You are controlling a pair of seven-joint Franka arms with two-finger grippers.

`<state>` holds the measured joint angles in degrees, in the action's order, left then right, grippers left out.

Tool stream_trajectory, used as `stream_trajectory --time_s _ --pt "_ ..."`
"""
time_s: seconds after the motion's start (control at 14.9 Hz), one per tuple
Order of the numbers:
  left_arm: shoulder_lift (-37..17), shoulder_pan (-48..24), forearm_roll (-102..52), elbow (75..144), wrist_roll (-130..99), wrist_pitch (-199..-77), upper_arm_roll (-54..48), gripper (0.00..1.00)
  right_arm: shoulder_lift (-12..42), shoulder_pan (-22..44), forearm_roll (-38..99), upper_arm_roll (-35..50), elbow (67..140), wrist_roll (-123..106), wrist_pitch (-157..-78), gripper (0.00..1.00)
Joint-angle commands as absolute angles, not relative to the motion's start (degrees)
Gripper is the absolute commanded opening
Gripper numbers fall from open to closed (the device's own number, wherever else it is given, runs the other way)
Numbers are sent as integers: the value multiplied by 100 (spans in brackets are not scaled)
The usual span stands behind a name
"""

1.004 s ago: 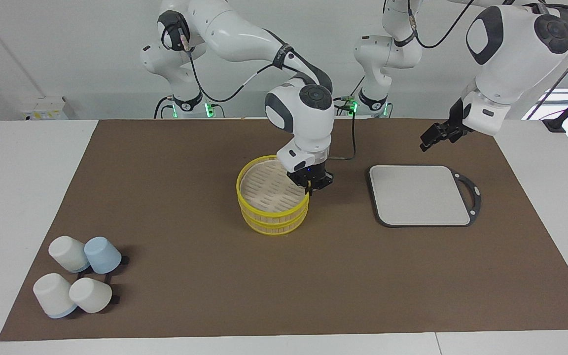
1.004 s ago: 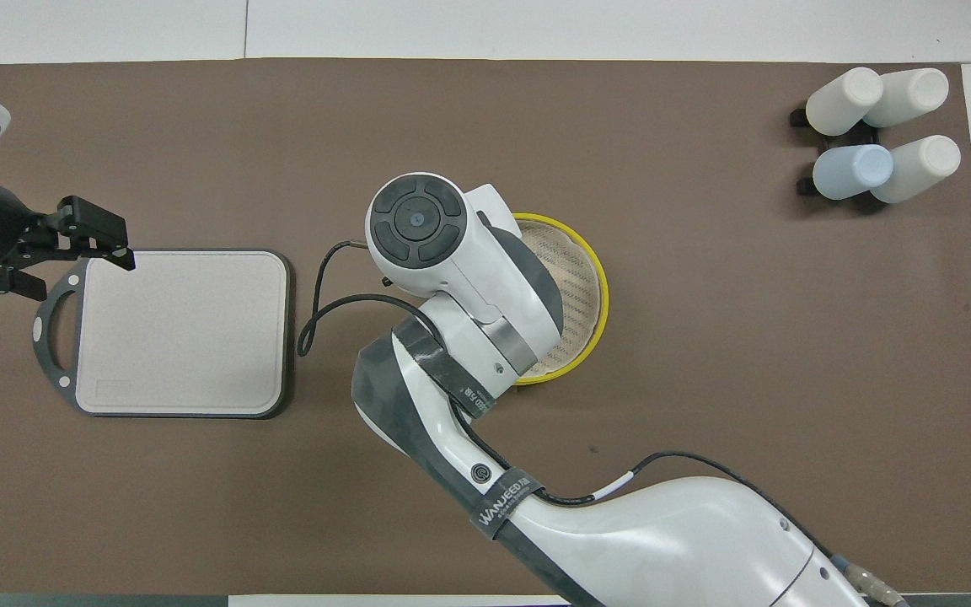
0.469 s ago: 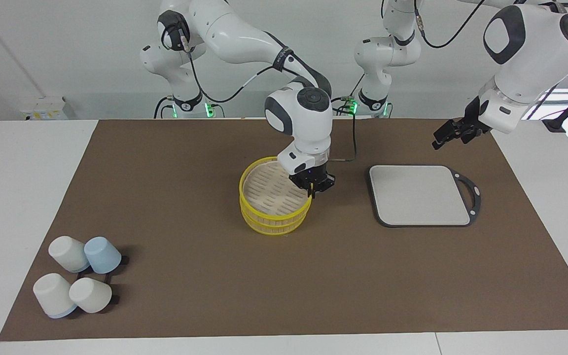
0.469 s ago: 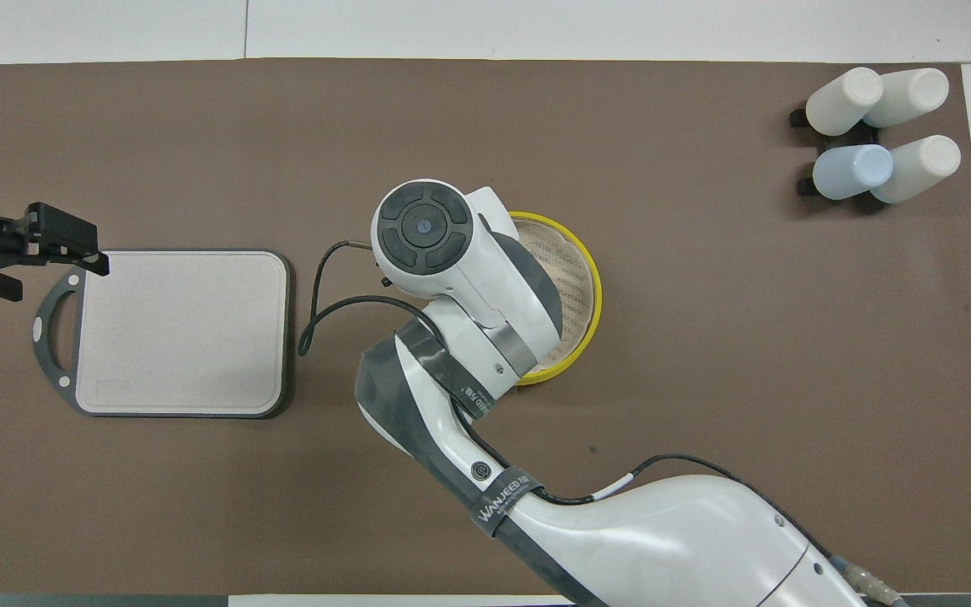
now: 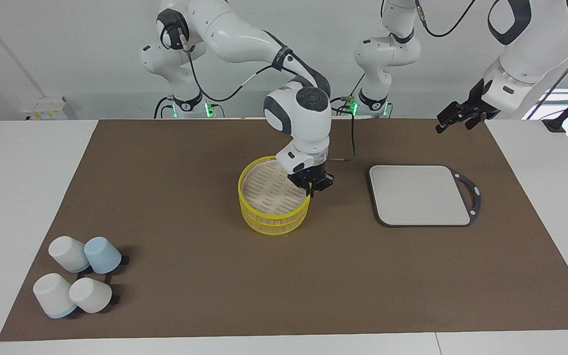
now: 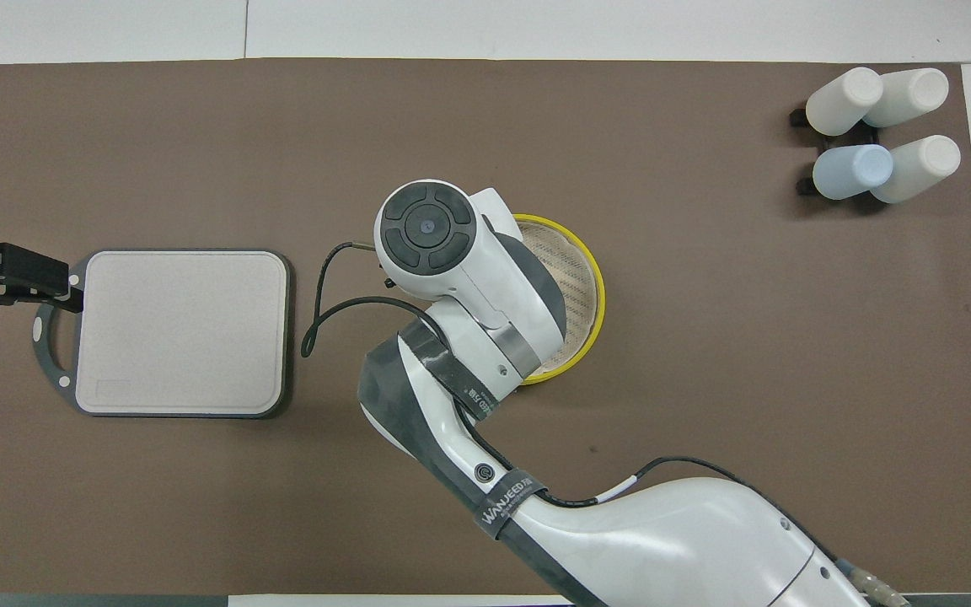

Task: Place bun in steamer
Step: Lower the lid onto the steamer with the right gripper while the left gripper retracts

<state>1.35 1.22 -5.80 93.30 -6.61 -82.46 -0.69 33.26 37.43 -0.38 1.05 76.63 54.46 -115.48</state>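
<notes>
We find the round yellow-rimmed steamer basket with its beige slatted lid point(image 5: 274, 201) at mid-table on the brown mat point(image 5: 215, 276). The right gripper point(image 5: 309, 188) pinches the lid's rim on the side toward the left arm's end, fingers clamped together on it. The bun is not visible to us. The left gripper point(image 5: 454, 117) hangs in the air, jaws apart and empty, over the mat's edge near the grey square board point(image 5: 418, 195). Four upturned cups point(image 5: 79, 281) stand at the right arm's end.
</notes>
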Motion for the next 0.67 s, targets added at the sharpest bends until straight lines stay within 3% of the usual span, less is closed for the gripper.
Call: stream_trajectory --time_s 0.0,0.4,0.47,0.54,0.6 --pt "369 176 -492 9721 -598 -8507 -141 100 3103 3691 35 149 7884 5432 -11496 0" --pt "316 80 -501 9686 -861 -8657 -88 100 3067 3700 35 158 7989 5423 -11558 0" --pt "290 70 -492 9659 -844 -8657 -79 100 3067 3700 35 150 7998 5423 -11558 23" --pt "281 70 -492 9642 -844 -8649 -79 100 3059 3709 35 149 7998 5423 -11549 77" --pt "281 70 -492 9642 -826 -8657 -79 100 3059 3726 35 149 7981 5423 -11505 100"
